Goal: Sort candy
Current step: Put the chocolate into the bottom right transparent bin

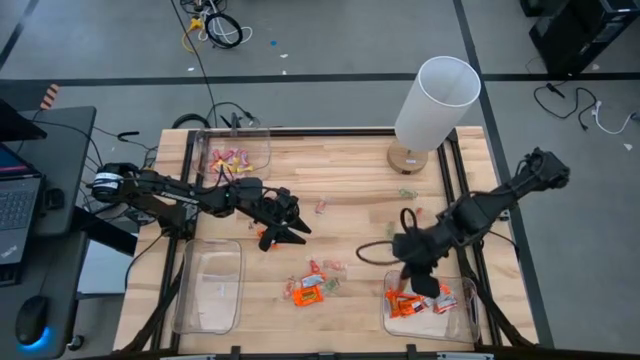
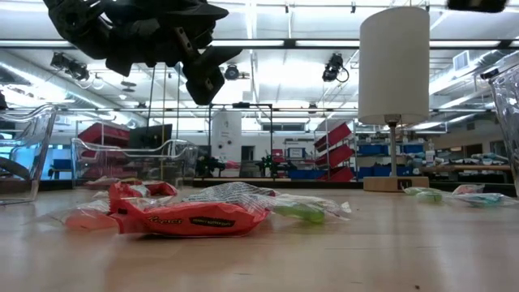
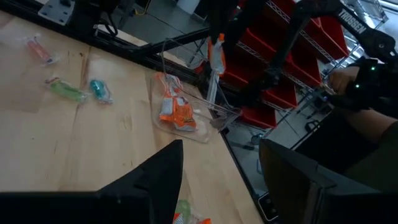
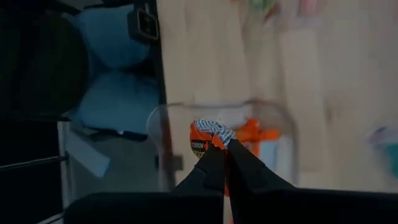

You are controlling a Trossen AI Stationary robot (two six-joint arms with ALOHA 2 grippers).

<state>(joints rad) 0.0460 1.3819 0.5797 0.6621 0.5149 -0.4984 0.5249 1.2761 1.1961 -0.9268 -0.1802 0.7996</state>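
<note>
Sorting in progress, seen from above and from both wrists. My right pincer (image 4: 225,163) is pinched fully shut on one orange-wrapped candy (image 4: 208,138) and hangs over the clear bin (image 1: 470,318) at the table's near right corner; the candy is not yet released. My left pincer (image 1: 285,232) stands half open and empty above the middle of the wooden table (image 1: 350,170), just short of the loose heap.

Done so far, as I judge it: the near right bin holds an orange pile (image 1: 412,302), perhaps four or five pieces, overlapping too much to count. The far left bin (image 1: 255,138) holds about five pink-and-yellow candies (image 1: 226,158). The near left bin (image 1: 210,290) shows nothing in it.

Left to do: a loose heap (image 1: 312,286) of roughly six to eight sweets lies near the table's front, orange among them. One pinkish piece (image 1: 321,207) lies alone beside my left pincer, and three or so pale green pieces (image 1: 406,194) are scattered near the lamp (image 1: 432,105). Three bins, two arms; I would put the task near its midpoint.
</note>
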